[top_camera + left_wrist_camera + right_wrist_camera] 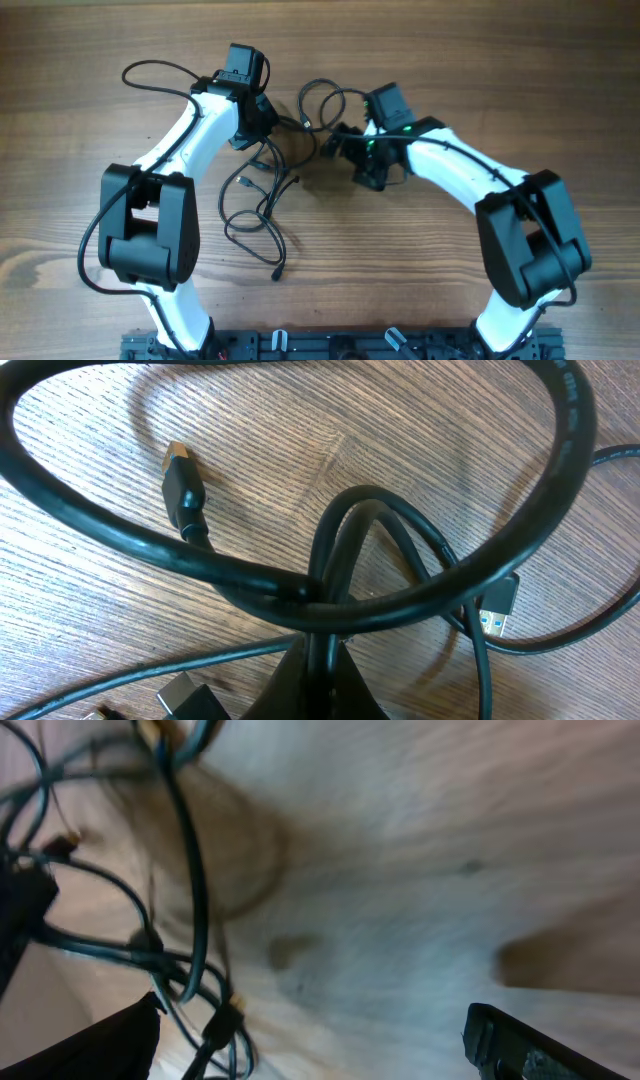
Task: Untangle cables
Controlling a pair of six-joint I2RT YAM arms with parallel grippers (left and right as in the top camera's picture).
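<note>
The cables (262,195) lie as black loops and a knot on the wooden table, between the two arms. My left gripper (270,120) sits at the top of the tangle. In the left wrist view it (325,665) is shut on one thin strand, which rises between the fingers into a knot under a thick loop (430,595). A gold-tipped plug (182,485) and a blue USB plug (497,612) rest beside it. My right gripper (342,148) is open wide (310,1050) over bare wood. Blurred cables (185,910) hang at its left finger (95,1045).
The arms' own thicker black wires (150,70) loop at the back left. One cable end (278,270) trails toward the front edge. Another plug (190,700) lies beside the left fingers. The arm bases (330,345) stand along the near edge.
</note>
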